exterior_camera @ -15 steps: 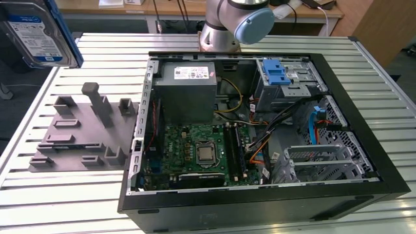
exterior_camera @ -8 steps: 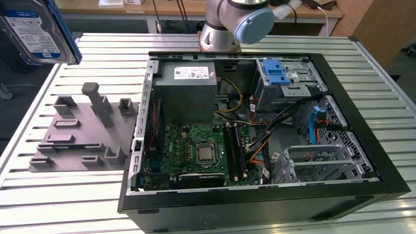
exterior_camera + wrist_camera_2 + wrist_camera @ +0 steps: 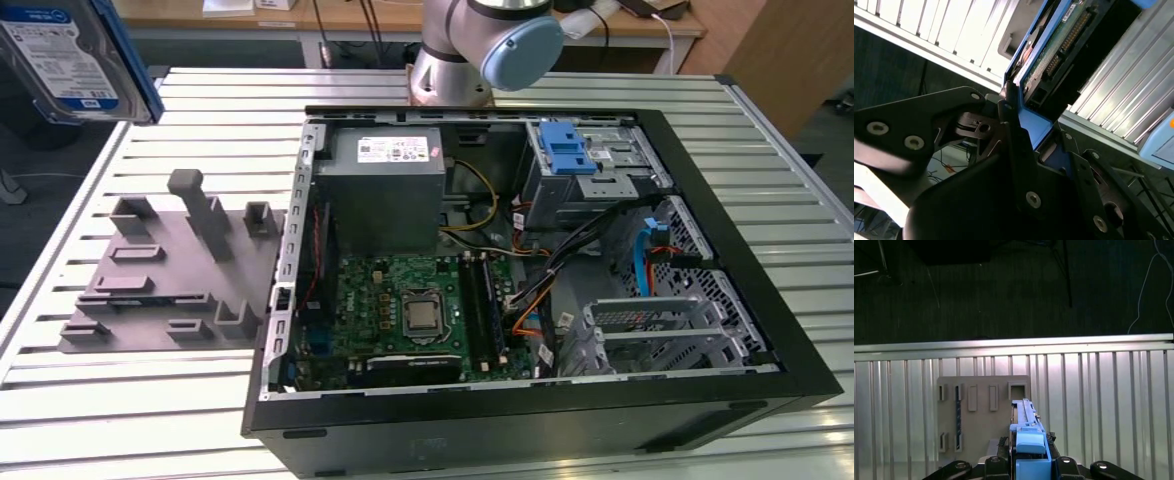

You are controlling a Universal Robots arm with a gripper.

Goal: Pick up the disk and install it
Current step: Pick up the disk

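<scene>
Disk (image 3: 64, 62), blue-railed, white-and-blue label

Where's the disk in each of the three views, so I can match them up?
Exterior view: the disk, label showing, high at the exterior view's left.
Second wrist view: the disk, circuit side showing.
First wrist view: the disk edge-on, blue end nearest.
Shared landmark: the slatted table.

Looking like a robotics lab, showing a robot arm (image 3: 470, 48) standing on a slatted metal table (image 3: 134, 425) beside an opened computer case (image 3: 534, 442), wooden benches (image 3: 350, 18) behind
</scene>
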